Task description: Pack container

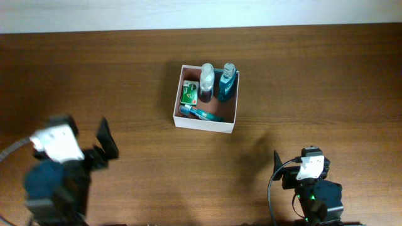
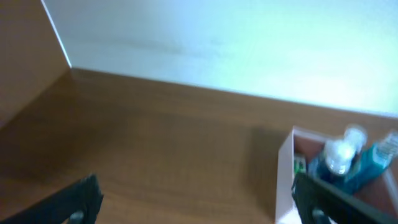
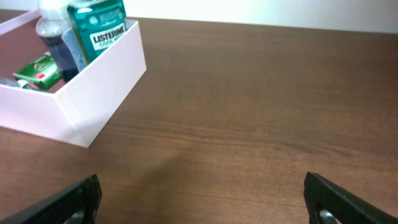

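The container (image 1: 230, 116), a square white box with a reddish-brown inside, sits at the table's middle. In it are a teal Listerine bottle (image 1: 227, 81), a clear bottle with dark liquid (image 1: 206, 83), a small green packet (image 1: 190, 95) and a blue tube (image 1: 201, 113). The box also shows in the left wrist view (image 2: 285, 180) and the right wrist view (image 3: 99, 81). My left gripper (image 1: 103, 147) is open and empty at the front left. My right gripper (image 1: 286, 168) is open and empty at the front right. Both are well apart from the box.
The brown wooden table (image 1: 314, 75) ends at a pale wall along the far edge (image 1: 201, 12). Nothing else lies on the table around the box.
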Motion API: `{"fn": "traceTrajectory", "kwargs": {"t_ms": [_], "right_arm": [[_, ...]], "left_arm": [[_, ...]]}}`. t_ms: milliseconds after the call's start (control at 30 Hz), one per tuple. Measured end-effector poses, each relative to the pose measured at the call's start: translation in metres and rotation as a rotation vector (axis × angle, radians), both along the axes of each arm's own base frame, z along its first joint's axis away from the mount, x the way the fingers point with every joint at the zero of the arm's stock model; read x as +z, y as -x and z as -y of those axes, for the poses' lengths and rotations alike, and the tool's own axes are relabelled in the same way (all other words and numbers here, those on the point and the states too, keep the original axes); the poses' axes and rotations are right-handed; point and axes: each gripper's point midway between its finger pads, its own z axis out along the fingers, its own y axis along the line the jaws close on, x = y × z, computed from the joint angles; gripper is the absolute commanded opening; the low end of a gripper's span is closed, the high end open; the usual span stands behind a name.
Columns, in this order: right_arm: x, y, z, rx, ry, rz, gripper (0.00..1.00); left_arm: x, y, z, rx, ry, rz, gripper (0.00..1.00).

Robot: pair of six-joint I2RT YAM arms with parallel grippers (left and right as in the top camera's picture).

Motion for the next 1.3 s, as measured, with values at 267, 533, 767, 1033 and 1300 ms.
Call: {"fn": "traceTrajectory", "kwargs": {"t_ms": [267, 533, 767, 1033, 1300], "right_arm": [[0.000, 0.000, 0.000, 0.000, 0.000, 0.001, 0.99], [0.000, 0.000, 0.000, 0.000, -0.001, 0.001, 0.99], [0.000, 0.000, 0.000, 0.000, -0.001, 0.001, 0.99], [0.000, 0.000, 0.000, 0.000, -0.001, 0.001, 0.99], [0.000, 0.000, 0.000, -0.001, -0.001, 0.001, 0.99]], "left_arm": [[-0.147, 0.021, 0.017, -0.097, 0.003, -0.078, 0.99], [-0.193, 0.021, 0.024, -0.138, 0.015, -0.078, 0.99], [-0.209, 0.020, 0.025, -0.141, 0.019, -0.102, 0.99], [-0.209, 0.020, 0.025, -0.141, 0.019, -0.101, 0.99], [-0.209, 0.021, 0.025, -0.143, 0.020, -0.102, 0.99]]}}
